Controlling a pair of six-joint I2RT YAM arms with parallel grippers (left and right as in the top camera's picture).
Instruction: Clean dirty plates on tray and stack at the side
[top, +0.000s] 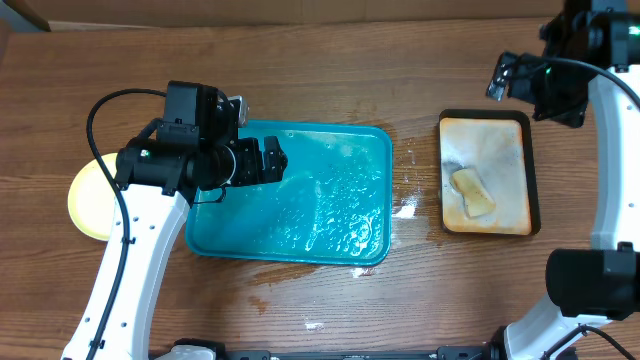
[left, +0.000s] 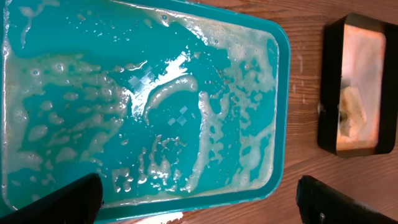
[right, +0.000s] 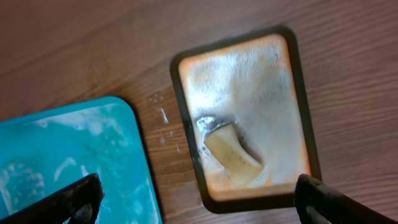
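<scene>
The teal tray (top: 350, 170) lies mid-table, streaked with white foam and with no plate on it. A pale yellow plate (top: 85, 200) rests on the table left of the tray, partly under my left arm; whether other plates lie beneath it cannot be told. My left gripper (top: 275, 160) hovers over the tray's left end. It is open and empty (left: 199, 205), with the foamy tray (left: 155, 93) below it. My right gripper (top: 503, 76) is raised at the far right. It also stands open and empty (right: 199, 202), above the smaller tray.
A smaller black-rimmed tray (top: 527, 170) with a stained beige inside lies right of the teal tray and holds a yellowish sponge (top: 472, 193). Both also show in the right wrist view, tray (right: 298, 93) and sponge (right: 233, 155). Wet spots dot the wood (top: 405, 208) between the trays.
</scene>
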